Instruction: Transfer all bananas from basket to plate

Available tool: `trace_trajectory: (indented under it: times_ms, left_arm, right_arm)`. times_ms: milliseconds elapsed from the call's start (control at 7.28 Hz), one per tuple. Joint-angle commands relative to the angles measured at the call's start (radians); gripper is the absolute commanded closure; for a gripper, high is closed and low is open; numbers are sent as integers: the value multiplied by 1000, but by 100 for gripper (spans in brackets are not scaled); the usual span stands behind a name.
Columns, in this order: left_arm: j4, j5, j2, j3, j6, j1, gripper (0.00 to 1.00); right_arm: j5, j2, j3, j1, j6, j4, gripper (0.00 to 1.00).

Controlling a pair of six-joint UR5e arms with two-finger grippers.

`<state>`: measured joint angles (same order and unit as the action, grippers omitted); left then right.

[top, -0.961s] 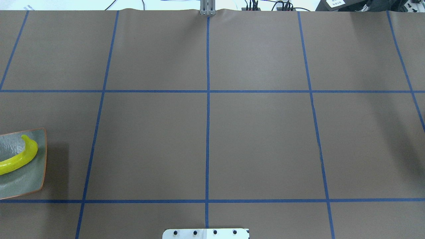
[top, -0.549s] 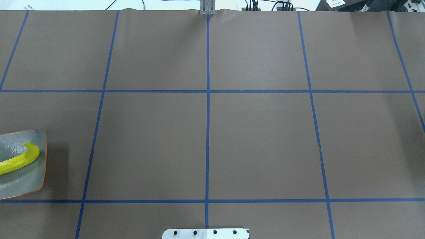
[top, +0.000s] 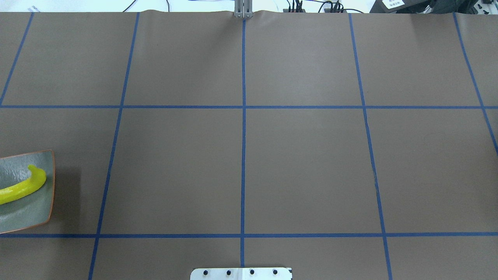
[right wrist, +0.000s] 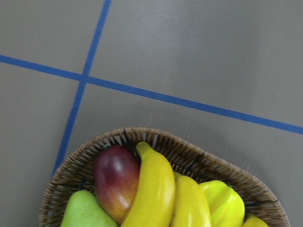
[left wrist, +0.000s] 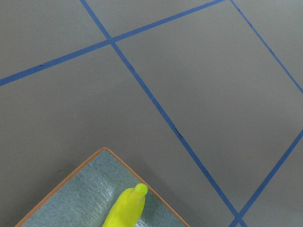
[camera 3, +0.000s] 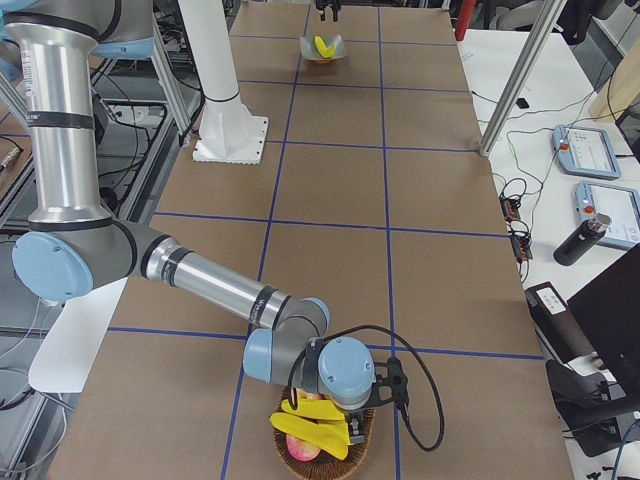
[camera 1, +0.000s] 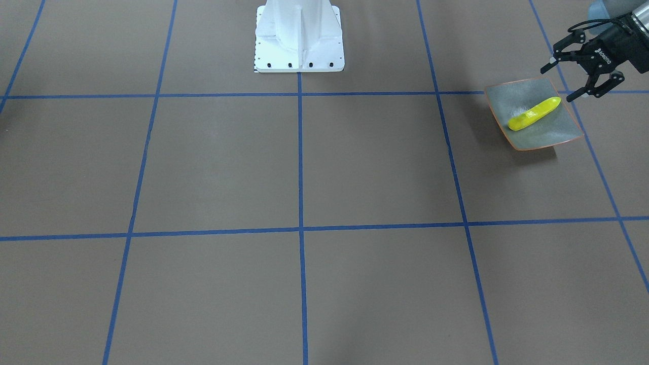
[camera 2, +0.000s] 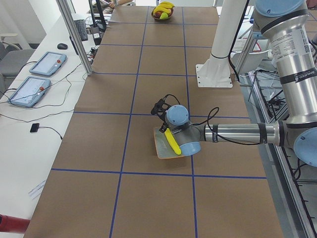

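One banana (camera 1: 535, 113) lies diagonally on the plate (camera 1: 552, 136); the left gripper (camera 1: 557, 84) hangs just above one corner of the plate, fingers spread wide and holding nothing. The other bananas (right wrist: 152, 189) sit well apart from the plate, far off to the robot's right, heaped in a wicker basket (right wrist: 156, 136) with a reddish fruit (right wrist: 116, 177) and a green pear (right wrist: 85, 215) (three show clearly, perhaps a fourth). The right gripper (camera 3: 348, 420) hovers over that heap, its jaws wide apart. The bananas look glossy and toy-like, so probably light, stiff and slippery; the topmost seems best taken across its thick middle, since a hold near a tapering tip would likely slide.
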<state>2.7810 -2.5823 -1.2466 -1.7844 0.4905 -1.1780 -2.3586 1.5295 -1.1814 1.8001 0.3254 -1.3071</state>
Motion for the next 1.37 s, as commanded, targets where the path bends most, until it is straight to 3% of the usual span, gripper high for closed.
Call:
trace_trajectory:
  times_ms: [0,275,687,961,1236]
  left_arm:
    - [3,1,-1,-1,-9,0,0]
    - [3,1,-13,-3,-10,-2,0]
    - [2,4,-43,-3,-10,-6,0]
    - [2,16,-60,-3,-10,-5,0]
    - [2,17,-65,-4,-12,-3,0]
  right_arm:
    - [5,-25,83,28,-87,3,8]
    - [10,-12,91,27,-292,58,11]
    - [33,37,149,28,-356,74,12]
    - [47,54,217,27,-478,220,12]
    - [45,50,215,28,-524,235,18]
